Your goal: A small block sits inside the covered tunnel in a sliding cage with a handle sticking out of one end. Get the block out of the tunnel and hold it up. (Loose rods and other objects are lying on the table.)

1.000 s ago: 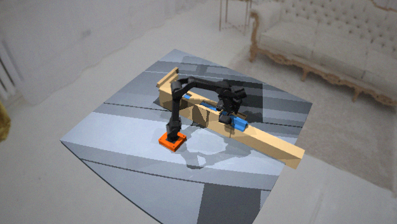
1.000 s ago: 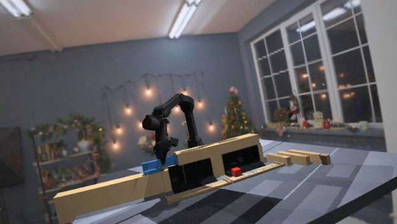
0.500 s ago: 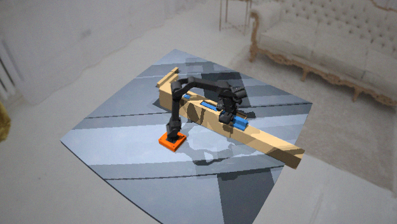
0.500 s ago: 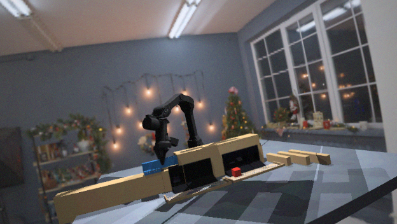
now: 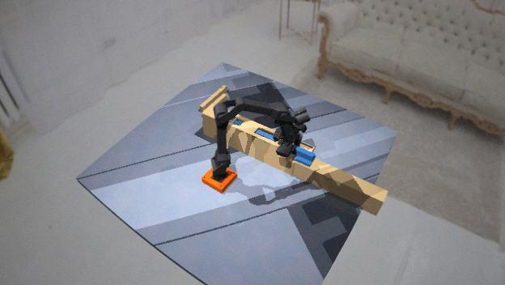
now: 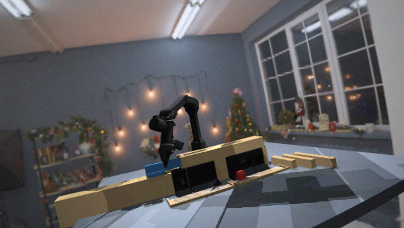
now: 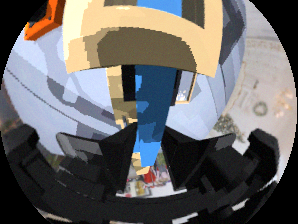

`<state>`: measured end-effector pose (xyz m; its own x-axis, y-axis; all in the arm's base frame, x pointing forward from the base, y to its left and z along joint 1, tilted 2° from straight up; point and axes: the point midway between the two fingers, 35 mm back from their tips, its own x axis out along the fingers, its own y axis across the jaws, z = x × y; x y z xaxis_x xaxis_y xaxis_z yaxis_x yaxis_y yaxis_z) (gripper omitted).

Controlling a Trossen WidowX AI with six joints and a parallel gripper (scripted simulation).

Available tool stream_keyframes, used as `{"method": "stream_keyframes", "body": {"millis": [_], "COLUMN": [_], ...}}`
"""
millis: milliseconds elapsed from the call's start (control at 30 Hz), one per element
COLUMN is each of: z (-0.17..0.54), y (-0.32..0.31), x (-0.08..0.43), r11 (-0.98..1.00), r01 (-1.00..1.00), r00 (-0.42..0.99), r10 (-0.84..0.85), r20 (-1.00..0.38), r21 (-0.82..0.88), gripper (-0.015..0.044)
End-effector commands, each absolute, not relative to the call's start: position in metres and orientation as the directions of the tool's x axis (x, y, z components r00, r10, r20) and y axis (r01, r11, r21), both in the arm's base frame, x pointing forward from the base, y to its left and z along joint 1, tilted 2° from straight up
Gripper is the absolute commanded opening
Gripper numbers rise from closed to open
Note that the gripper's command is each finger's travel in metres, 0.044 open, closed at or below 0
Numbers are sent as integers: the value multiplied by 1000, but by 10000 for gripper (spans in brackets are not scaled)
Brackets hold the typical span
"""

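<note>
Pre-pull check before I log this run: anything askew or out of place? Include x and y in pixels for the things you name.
One oddity: the small red block (image 6: 240, 175) sits at a side opening of the wooden tunnel (image 6: 223, 157) (image 5: 259, 151), beside the ledge, rather than enclosed. The claw (image 6: 166, 166) (image 7: 147, 125) grips the blue handle (image 6: 152, 170) (image 5: 305, 156) (image 7: 150, 115); no damage visible.

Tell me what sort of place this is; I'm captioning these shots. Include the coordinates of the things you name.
Probably a living room decorated for Christmas: the exterior view shows a lit tree (image 6: 243, 121) and hanging bulbs (image 6: 151, 94), and the top view shows a tufted sofa (image 5: 405, 53).
</note>
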<state>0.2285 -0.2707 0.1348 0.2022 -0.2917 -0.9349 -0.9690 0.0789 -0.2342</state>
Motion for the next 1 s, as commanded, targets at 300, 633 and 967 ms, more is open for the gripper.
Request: {"method": "stream_keyframes", "body": {"millis": [300,633,967], "z": [136,173,163], "y": [-260,-263,-274], "x": [227,224,229], "r11": [84,49,46], "r01": [-970,-972,-971], "r00": [197,217,219], "r10": [-284,-207,-201], "r20": [-938,-954,-955], "r21": [-229,-232,-233], "gripper": [184,440,440]}}
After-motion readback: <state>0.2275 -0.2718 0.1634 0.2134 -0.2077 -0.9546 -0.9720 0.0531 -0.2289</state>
